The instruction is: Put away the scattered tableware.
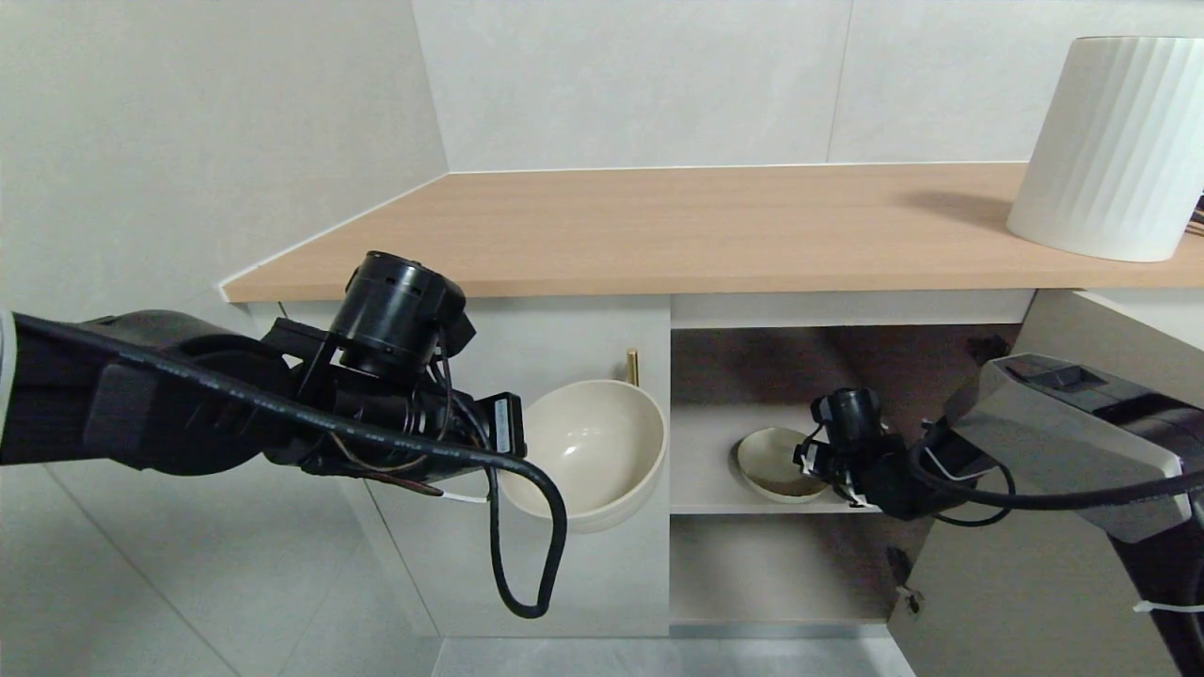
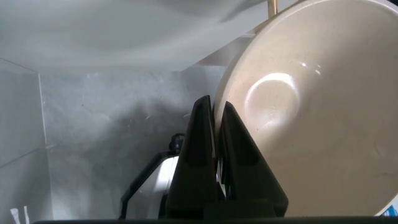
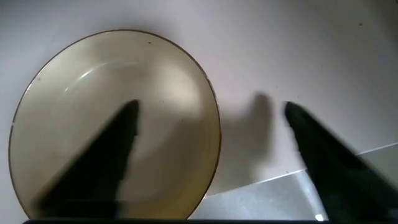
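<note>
Beneath a wooden tabletop [image 1: 705, 226], the left pincer [image 2: 214, 107] grips a cream bowl [image 1: 593, 451] by its rim beside the open cabinet [image 1: 847, 348], while the right pincer [image 3: 211, 107] hangs released over a small plate [image 1: 771, 461] on the shelf [image 1: 701, 465]; shelving the bowl likely comes next

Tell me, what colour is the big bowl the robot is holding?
Cream, plain; the bowl shows best in the head view.

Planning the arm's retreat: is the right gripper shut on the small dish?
No: the right gripper has its fingers spread wide over the dish lying on the shelf.
</note>
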Tool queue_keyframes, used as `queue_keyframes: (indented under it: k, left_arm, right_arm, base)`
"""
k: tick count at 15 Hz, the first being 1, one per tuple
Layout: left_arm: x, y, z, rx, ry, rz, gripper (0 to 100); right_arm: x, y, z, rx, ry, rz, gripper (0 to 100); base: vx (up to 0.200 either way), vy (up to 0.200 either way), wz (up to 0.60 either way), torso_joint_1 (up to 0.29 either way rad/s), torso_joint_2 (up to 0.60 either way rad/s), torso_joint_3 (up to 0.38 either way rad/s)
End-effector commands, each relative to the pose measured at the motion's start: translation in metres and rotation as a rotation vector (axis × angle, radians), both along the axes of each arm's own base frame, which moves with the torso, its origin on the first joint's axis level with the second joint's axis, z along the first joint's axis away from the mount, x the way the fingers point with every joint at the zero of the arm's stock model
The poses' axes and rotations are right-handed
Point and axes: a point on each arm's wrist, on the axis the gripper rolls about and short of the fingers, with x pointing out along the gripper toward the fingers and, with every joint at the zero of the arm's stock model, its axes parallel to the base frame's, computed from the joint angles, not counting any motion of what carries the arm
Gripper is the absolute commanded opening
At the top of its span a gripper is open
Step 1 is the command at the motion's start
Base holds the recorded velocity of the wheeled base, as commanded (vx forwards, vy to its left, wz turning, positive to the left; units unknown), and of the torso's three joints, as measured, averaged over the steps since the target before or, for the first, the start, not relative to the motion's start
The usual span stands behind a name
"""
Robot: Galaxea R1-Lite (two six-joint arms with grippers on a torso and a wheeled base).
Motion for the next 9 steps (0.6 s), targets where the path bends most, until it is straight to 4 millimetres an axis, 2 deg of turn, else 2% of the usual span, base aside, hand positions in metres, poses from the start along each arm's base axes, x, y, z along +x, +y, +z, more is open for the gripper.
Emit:
queue_keyframes:
  k: [1, 2, 5, 9]
  left_arm:
    - [0.000, 0.000, 0.000, 0.000, 0.000, 0.001, 0]
    - [0.002, -0.001, -0.003, 0.003, 0.007, 0.001, 0]
    - [0.002, -0.011, -0.012, 0.017, 0.032, -0.030, 0]
    - [-0.002, -0.035, -0.043, 0.095, 0.129, -0.116, 0]
  right_arm:
    - [-0.001, 0.000, 0.006, 0.002, -0.011, -0.004, 100]
    - [-0.005, 0.000, 0.010, 0.004, -0.011, -0.008, 100]
    - [-0.027, 0.009, 0.038, 0.022, -0.024, 0.032, 100]
    - [-0.076, 0.042, 0.076, 0.094, -0.010, 0.240, 100]
  base:
    - [0.000, 0.000, 0.00, 0.000, 0.00, 0.000]
    - [0.000, 0.000, 0.00, 0.000, 0.00, 0.000]
    - [0.000, 0.000, 0.00, 0.000, 0.00, 0.000]
    - [0.000, 0.000, 0.00, 0.000, 0.00, 0.000]
